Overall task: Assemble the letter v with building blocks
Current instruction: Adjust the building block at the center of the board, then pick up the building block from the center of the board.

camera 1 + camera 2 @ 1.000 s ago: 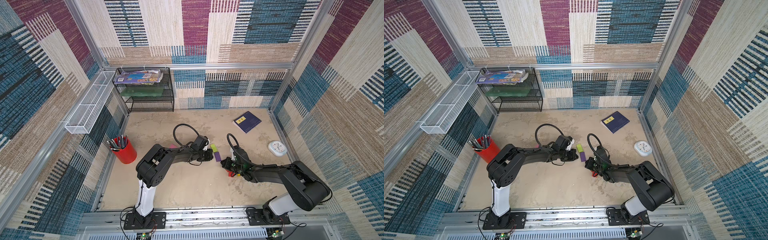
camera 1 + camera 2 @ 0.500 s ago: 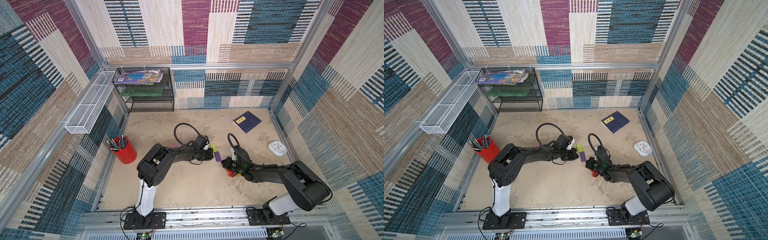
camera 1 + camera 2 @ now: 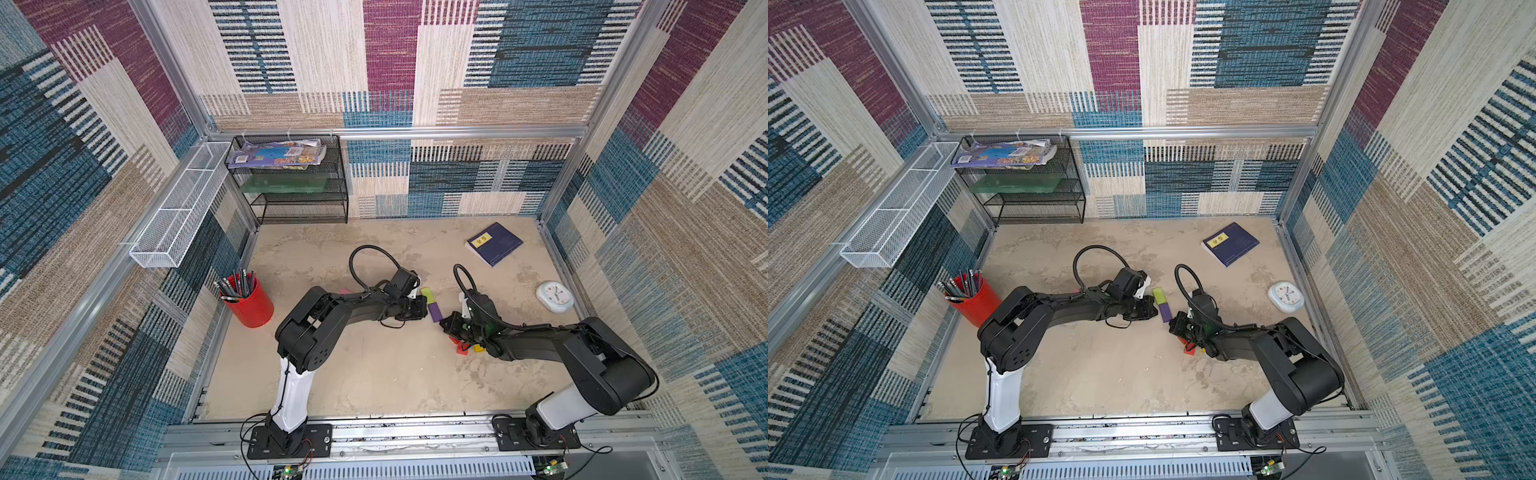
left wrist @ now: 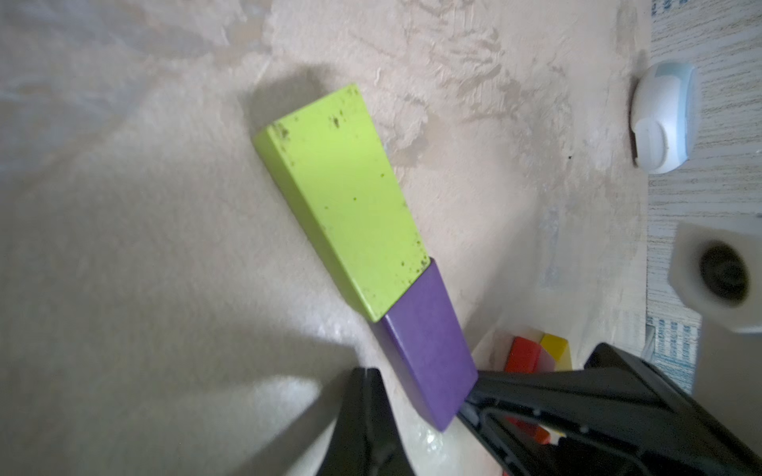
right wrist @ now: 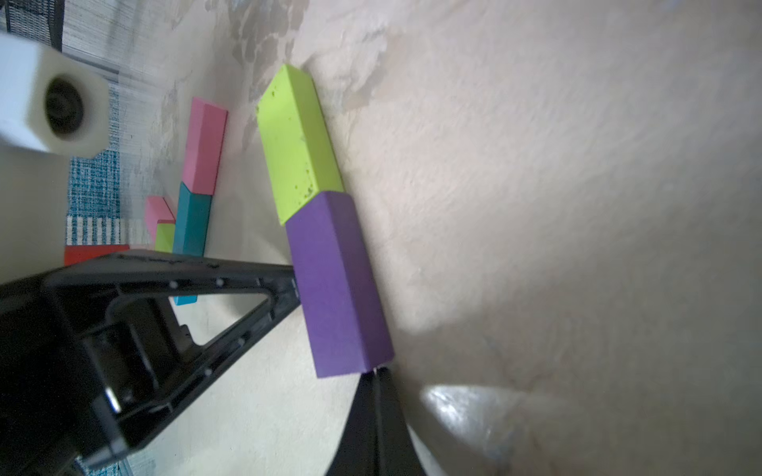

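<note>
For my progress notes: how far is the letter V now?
Done: lime block joined to purple block; pink block joined to teal block. In hand: nothing gripped; shut left claw and right claw touch the purple block. Left: making both rows meet at a point.

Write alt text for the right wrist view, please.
A purple block and a lime green block lie end to end on the beige table, with the shut right gripper at the purple block's free end and the left gripper against its side. Beyond them, a pink block and a teal block also lie end to end.
</note>
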`<state>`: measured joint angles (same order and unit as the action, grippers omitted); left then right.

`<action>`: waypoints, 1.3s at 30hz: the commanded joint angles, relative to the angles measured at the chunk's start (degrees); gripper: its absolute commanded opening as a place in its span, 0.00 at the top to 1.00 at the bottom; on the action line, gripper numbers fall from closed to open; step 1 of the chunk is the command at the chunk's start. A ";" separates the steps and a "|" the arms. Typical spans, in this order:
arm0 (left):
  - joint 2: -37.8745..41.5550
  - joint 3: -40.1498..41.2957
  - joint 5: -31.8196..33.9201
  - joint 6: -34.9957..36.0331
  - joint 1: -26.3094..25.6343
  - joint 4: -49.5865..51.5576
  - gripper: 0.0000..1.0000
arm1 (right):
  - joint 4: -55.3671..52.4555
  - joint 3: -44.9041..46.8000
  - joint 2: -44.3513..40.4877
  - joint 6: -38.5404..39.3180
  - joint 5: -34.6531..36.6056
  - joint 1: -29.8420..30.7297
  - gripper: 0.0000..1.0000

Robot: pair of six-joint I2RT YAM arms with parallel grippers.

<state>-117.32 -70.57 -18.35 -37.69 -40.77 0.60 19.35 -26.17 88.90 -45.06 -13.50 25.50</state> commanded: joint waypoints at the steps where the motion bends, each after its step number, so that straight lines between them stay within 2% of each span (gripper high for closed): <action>1: -0.81 -0.41 3.14 1.38 0.00 5.61 1.00 | -1.61 -0.66 0.78 1.96 -0.19 -0.67 1.00; 10: -1.16 -2.11 3.59 1.66 0.13 7.27 1.00 | -0.34 -2.12 3.69 2.15 -2.40 0.16 1.00; 15: 2.68 -1.24 3.00 1.66 0.11 8.46 1.00 | -7.03 -3.48 -3.05 3.85 -0.64 1.20 0.98; 17: 6.04 0.79 1.74 1.63 0.07 6.23 1.00 | -13.29 -6.06 -7.38 6.35 1.83 2.61 0.87; 21: 13.45 4.55 1.66 4.53 -1.03 4.34 0.98 | -27.51 -10.86 -16.90 9.22 8.14 4.12 0.48; 22: 15.21 5.60 2.20 5.30 -1.30 4.41 0.94 | -31.18 -11.38 -18.95 8.94 9.79 4.00 0.40; 24: 18.19 7.64 3.25 6.58 -1.71 4.40 0.80 | -36.94 -11.79 -21.77 8.42 12.16 3.95 0.31; 28: 22.65 10.61 4.62 7.86 -1.94 4.47 0.61 | -43.48 -10.07 -24.93 6.28 13.54 3.63 0.23; 30: 24.25 10.69 5.88 8.22 -2.02 5.41 0.47 | -43.94 -8.46 -26.49 4.97 14.18 3.79 0.21; 35: 27.06 8.65 7.31 10.12 -2.03 8.56 0.36 | -42.99 -4.69 -31.65 3.77 14.65 5.45 0.22; 39: 29.00 10.09 8.33 9.45 -2.09 7.76 0.34 | -42.74 -2.25 -33.77 3.79 14.43 6.33 0.22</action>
<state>-89.38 -61.32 -11.99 -29.47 -42.76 7.88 -23.09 -29.43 55.94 -40.53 0.03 31.42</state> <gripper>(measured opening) 0.654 0.779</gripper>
